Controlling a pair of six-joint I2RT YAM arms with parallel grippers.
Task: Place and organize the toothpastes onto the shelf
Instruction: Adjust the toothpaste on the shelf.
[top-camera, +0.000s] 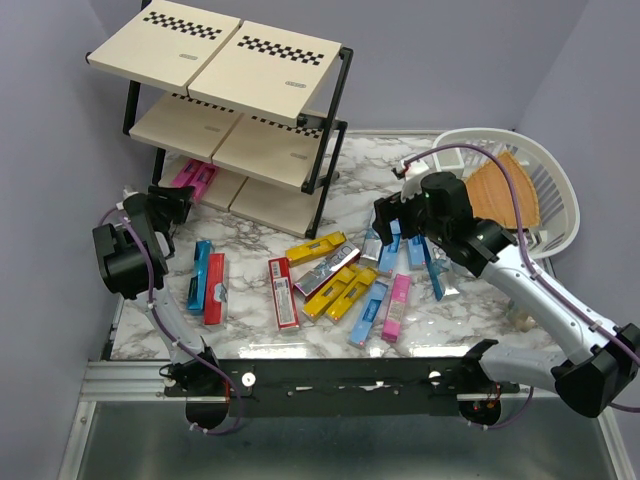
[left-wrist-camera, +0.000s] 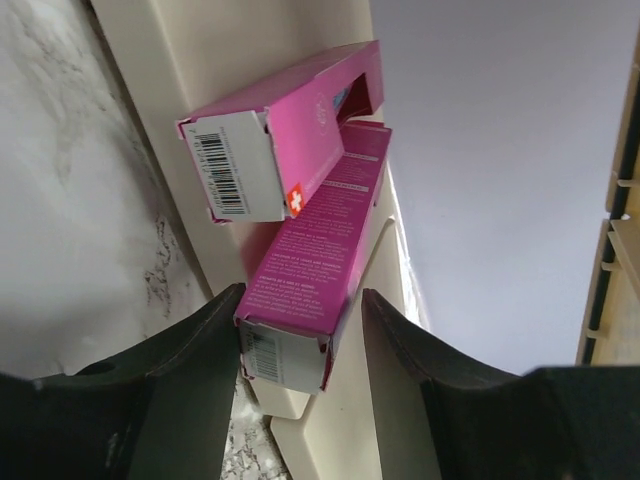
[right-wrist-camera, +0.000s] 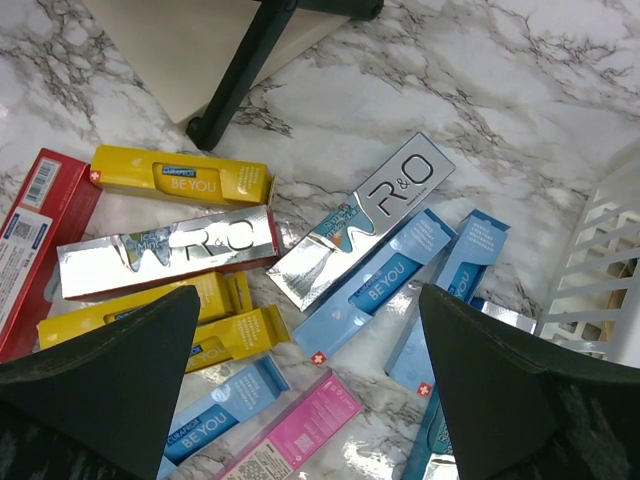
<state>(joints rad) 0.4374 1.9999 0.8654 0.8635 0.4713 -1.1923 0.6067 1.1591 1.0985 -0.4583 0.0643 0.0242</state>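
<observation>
Left end effector (left-wrist-camera: 302, 300) straddles a pink box (left-wrist-camera: 310, 250) on the shelf (left-wrist-camera: 200, 50), grip unclear, likely aligning it; right end effector (right-wrist-camera: 308, 300) wide above loose boxes (right-wrist-camera: 385, 275).

Your left arm (top-camera: 128, 255) and right arm (top-camera: 530, 285) share one build: chunky black joint housings linked by pale silver-grey tubes. Thin purple cables (top-camera: 519, 200) loop along both. The fingers (left-wrist-camera: 180, 380) are matte black wedges with a slightly grainy face, possibly rubber. A black rail (top-camera: 340, 385) dotted with small white fittings joins the bases.
</observation>
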